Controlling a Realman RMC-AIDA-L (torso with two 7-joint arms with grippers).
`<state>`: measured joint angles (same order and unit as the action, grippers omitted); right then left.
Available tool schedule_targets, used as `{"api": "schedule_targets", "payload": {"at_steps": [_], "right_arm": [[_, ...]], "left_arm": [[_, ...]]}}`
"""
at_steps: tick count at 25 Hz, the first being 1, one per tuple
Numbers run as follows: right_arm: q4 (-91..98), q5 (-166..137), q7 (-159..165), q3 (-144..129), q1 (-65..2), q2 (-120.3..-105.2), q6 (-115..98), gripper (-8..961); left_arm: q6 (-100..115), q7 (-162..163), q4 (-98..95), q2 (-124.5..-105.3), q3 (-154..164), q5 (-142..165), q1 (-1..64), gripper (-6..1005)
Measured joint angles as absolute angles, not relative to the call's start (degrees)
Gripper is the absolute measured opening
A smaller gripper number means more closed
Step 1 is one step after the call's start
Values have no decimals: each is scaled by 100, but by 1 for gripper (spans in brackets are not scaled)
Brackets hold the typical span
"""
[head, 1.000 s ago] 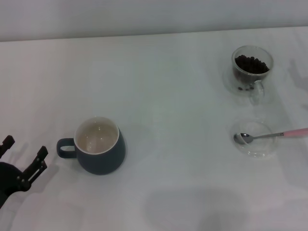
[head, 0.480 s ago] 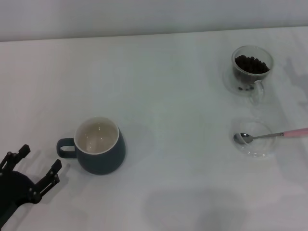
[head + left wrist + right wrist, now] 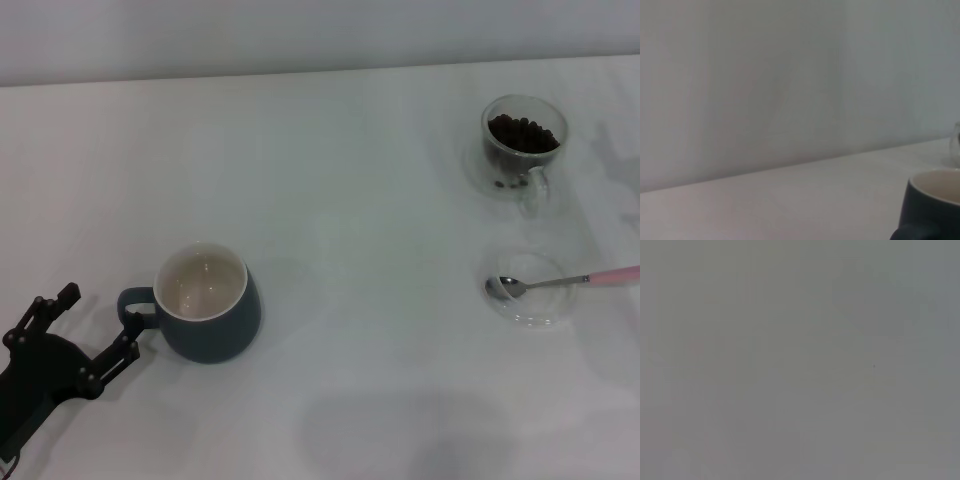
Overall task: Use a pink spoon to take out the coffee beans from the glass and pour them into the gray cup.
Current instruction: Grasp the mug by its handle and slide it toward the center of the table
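Nothing of the task is done yet, judging by how things lie.

- Gray cup (image 3: 207, 302): upright on the tabletop (image 3: 350, 180), near the robot's left side. Cream inside looks bare; no beans in it. Its loop handle points toward the left end effector (image 3: 92, 328).
- Left end effector: low at the near left corner, fingers spread apart, holding nothing. One fingertip sits right by the cup's handle; whether it touches cannot be told. The left wrist view catches the cup's rim, dark wall and handle top, and a sliver of the glass, at the frame edge.
- Glass (image 3: 522, 145): far right of the tabletop, well apart from the cup, upright. Coffee beans (image 3: 521, 133) fill it close to the rim.
- Pink spoon (image 3: 565, 281): untouched, silver bowl resting in a shallow clear dish (image 3: 530, 289) just nearer than the glass, pink handle running off toward the right edge.
- Right end effector: not in the head view; its wrist view shows a blank gray field only.

Left to do, as I read it: take up the spoon, scoop from the glass, carry across, tip into the cup. The left arm seems set to steady the cup.
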<state>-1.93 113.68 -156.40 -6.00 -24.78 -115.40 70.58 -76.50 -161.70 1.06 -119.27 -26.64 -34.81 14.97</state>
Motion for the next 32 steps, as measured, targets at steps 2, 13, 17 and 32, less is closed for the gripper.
{"api": "schedule_targets", "payload": {"at_steps": [2, 13, 17, 32], "right_arm": [[-193, 11364, -15639, -600, -2473, -11539, 7060, 874], [-193, 11343, -15635, -613, -2474, -11532, 7063, 875], [-193, 11343, -15635, -607, -2475, -11531, 7063, 874], [-193, 11360, -15635, -597, -2511, -11531, 7049, 875]], "left_arm": [[-7554, -16167, 134, -11930, -2673, -3520, 1509, 876], [-7303, -16185, 385, -11936, -2768, -3605, 1604, 869], [-7294, -16185, 405, -11935, -2769, -3672, 1651, 856], [-6896, -16181, 564, -11935, -2768, -3701, 1796, 574]]}}
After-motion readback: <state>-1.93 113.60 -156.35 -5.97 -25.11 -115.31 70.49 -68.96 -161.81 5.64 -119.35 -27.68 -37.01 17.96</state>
